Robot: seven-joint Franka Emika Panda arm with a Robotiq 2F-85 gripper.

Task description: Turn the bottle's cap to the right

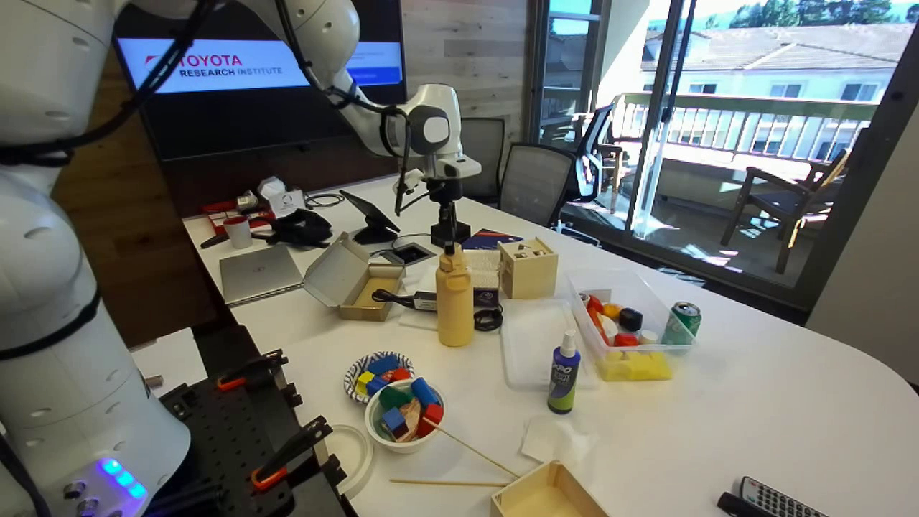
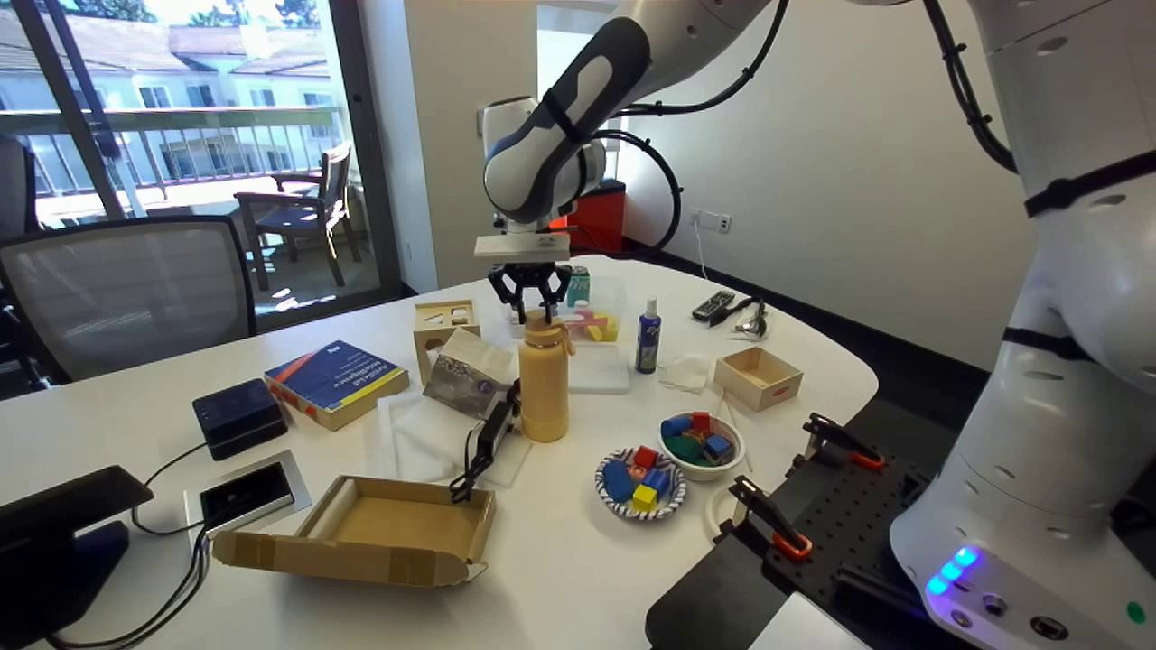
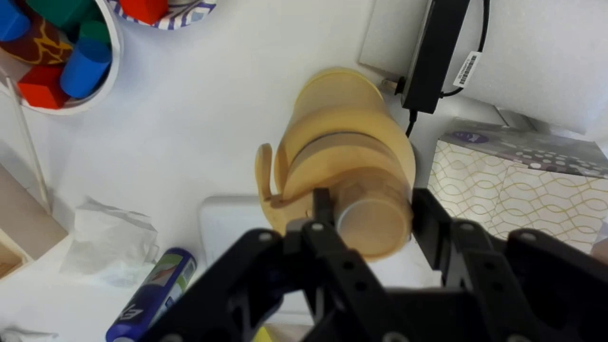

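The tall yellow-orange bottle point(image 1: 454, 312) stands upright on the table, in both exterior views point(image 2: 544, 397). In the wrist view the bottle point(image 3: 343, 97) is seen from above, with its carry loop on the left. The cap point(image 3: 374, 227) is the small round yellowish piece on top; it also shows in an exterior view point(image 2: 540, 330). My gripper point(image 3: 369, 202) points straight down over the bottle, with one black finger on each side of the cap. Both fingers appear to touch the cap's sides. In an exterior view the gripper point(image 2: 536, 314) sits right at the bottle's top.
A black power adapter point(image 3: 434, 57) and a tissue box point(image 3: 517, 194) lie close beside the bottle. A wooden shape box point(image 1: 529, 269), clear bin point(image 1: 650, 309), spray bottle point(image 1: 564, 373), open cardboard box point(image 2: 406, 515) and bowls of blocks point(image 2: 703, 465) stand around it.
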